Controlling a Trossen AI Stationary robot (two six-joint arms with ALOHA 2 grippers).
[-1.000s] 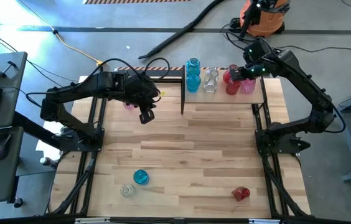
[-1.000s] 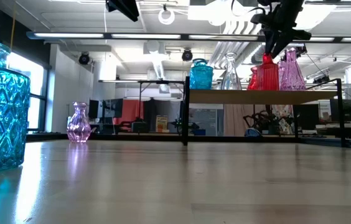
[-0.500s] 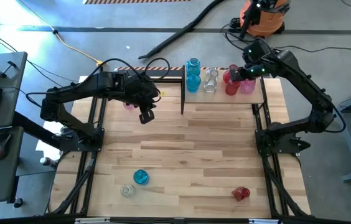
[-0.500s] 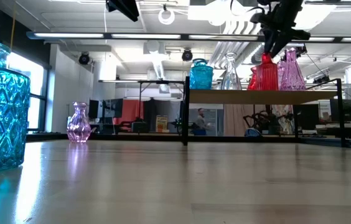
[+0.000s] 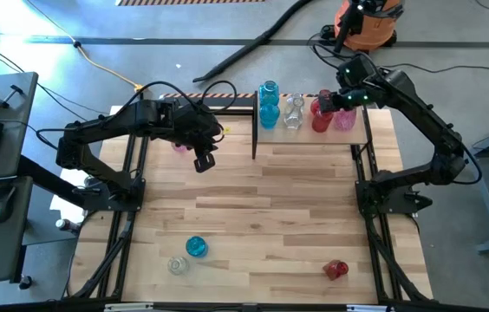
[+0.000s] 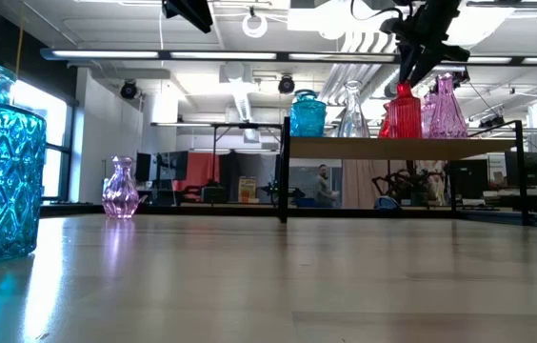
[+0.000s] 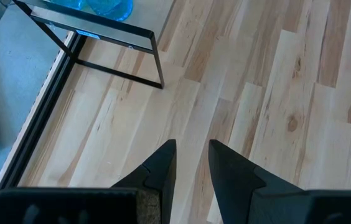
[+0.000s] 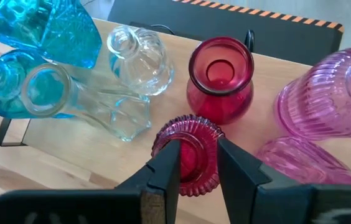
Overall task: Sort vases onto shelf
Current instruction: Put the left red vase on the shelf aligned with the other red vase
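- The right gripper (image 8: pixel 193 163) is over the shelf (image 5: pixel 361 132) at the far right of the table, its fingers pinching the rim of a ribbed red vase (image 8: pixel 188 154), one finger inside the mouth and one outside.
- That vase stands on the shelf top, among a smooth red vase (image 8: pixel 219 81), pink vases (image 8: pixel 334 93), clear vases (image 8: pixel 139 56) and blue ones (image 8: pixel 48 28).
- The left gripper (image 5: pixel 203 161) hangs over the far left of the table, fingers slightly apart and empty, near a pink vase (image 6: pixel 120 189) on the table.
- Near edge: a blue vase (image 5: pixel 195 247), a clear one (image 5: pixel 176 265) and a red one (image 5: pixel 336 269) wait.
- The glass is likely light, rigid, slick and breakable; a rim pinch suits it, but neighbours crowd close, so releasing straight upward seems safest.
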